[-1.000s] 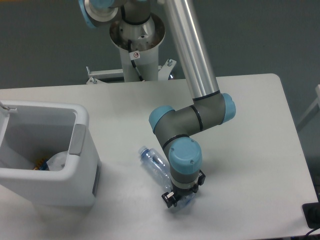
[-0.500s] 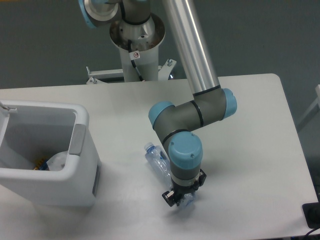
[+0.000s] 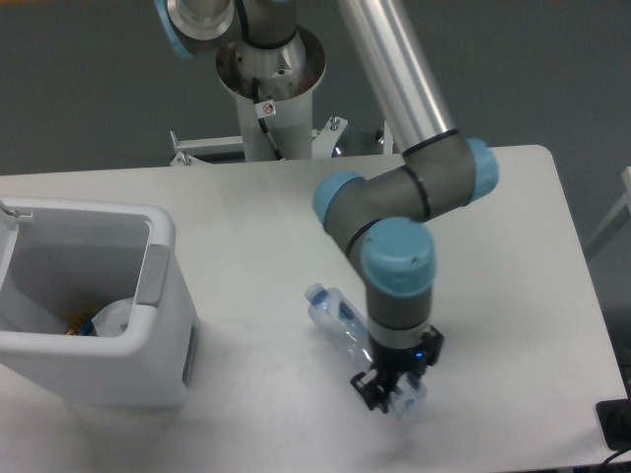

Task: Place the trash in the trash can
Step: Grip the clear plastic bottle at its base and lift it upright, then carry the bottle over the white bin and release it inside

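Note:
The clear plastic bottle (image 3: 338,319) with its blue cap pointing up-left is held tilted at its lower end by my gripper (image 3: 394,390), which is shut on it above the table's front middle. The white trash can (image 3: 158,239), with a grey panel on its right wall, stands at the left, well apart from the gripper. Inside it lies a white crumpled wrapper (image 3: 113,316), partly hidden by the can's wall.
Something small, orange and blue (image 3: 78,324), lies in the can beside the wrapper. The arm's base column (image 3: 268,89) rises behind the table's far edge. A dark object (image 3: 616,424) sits at the front right corner.
My gripper has moved right and risen slightly, and the bottle has gone with it, shifting right off its earlier spot.

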`<state>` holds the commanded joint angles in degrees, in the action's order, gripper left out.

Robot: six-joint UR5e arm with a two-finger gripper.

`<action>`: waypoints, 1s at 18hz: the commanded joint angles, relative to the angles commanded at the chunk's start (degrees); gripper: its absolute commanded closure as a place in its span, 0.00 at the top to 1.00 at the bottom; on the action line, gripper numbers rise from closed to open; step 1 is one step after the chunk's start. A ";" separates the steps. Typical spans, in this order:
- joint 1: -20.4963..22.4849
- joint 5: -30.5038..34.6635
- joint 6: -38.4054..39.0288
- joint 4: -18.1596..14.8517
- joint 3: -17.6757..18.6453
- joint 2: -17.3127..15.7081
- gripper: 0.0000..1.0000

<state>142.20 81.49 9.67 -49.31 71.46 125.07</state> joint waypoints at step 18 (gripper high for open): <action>-2.80 -10.30 -5.36 0.79 -13.19 -3.07 0.61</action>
<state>139.40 71.19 4.31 -48.52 58.28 122.00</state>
